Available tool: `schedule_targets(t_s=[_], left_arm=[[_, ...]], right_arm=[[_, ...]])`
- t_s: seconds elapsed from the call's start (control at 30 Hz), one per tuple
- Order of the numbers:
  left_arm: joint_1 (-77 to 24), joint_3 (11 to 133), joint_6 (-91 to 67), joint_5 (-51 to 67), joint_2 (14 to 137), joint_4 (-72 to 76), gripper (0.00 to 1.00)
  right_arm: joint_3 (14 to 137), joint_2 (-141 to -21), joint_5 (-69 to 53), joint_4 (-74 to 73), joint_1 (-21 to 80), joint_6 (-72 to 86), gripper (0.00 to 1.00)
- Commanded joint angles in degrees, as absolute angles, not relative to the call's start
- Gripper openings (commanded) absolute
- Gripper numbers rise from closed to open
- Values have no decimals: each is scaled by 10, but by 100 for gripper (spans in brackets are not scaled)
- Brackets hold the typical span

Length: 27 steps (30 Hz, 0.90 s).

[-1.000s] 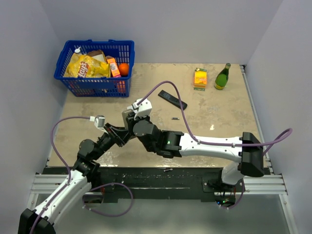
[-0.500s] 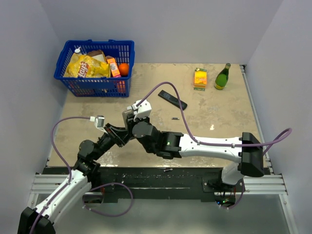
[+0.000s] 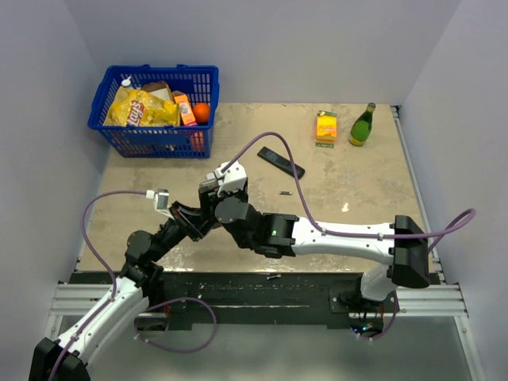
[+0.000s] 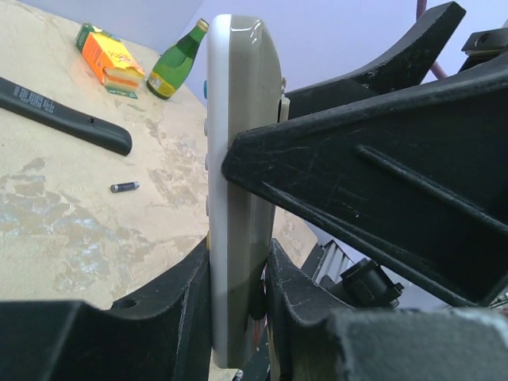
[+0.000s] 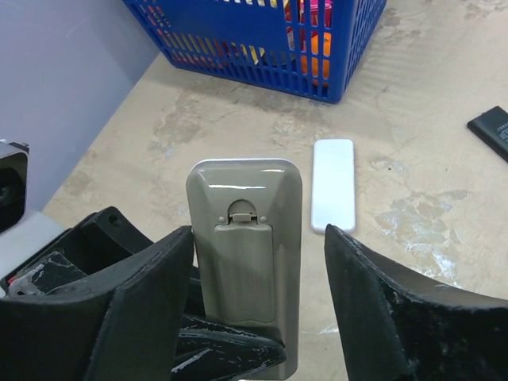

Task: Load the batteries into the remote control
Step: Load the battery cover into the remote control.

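My left gripper (image 4: 238,254) is shut on the lower part of a grey remote (image 4: 238,119) and holds it upright above the table. In the right wrist view the remote (image 5: 244,262) shows its back with the battery cover closed. My right gripper (image 5: 258,238) is open, with one jaw on each side of the remote: the left jaw is close to its edge and the right jaw stands apart. In the top view both grippers meet left of centre (image 3: 208,205). One battery (image 3: 283,193) lies on the table, also in the left wrist view (image 4: 125,187). Another battery (image 3: 272,277) lies on the black base.
A black remote (image 3: 280,162) lies behind the battery. A flat white piece (image 5: 332,184) lies on the table beyond the held remote. A blue basket (image 3: 155,141) with groceries stands at the back left. An orange box (image 3: 326,125) and a green bottle (image 3: 363,125) stand at the back right.
Both grippers stay together at the grey remote, but the right gripper has opened.
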State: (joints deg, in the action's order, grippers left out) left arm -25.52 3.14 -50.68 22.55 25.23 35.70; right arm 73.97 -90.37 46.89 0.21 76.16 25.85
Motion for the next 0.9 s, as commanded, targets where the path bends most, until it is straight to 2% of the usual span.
schedule_targets(t_s=[0.0,0.1,0.3,0.37,0.6,0.87], left_arm=[[-255,33,-519,238,250,409,0],[-255,33,-523,240,250,412,0],[-255,33,-528,242,255,421,0],[-255,33,-530,244,258,428,0],[-255,34,-544,258,268,456,0],[-255,40,-549,276,268,474,0]], right_arm=[[774,-868,469,-17,758,245,72],[780,-847,399,-32,730,240,76],[757,-790,185,-13,659,229,86],[741,-779,96,-3,637,234,86],[649,-760,-101,108,540,287,82],[610,-803,-197,193,513,330,80]])
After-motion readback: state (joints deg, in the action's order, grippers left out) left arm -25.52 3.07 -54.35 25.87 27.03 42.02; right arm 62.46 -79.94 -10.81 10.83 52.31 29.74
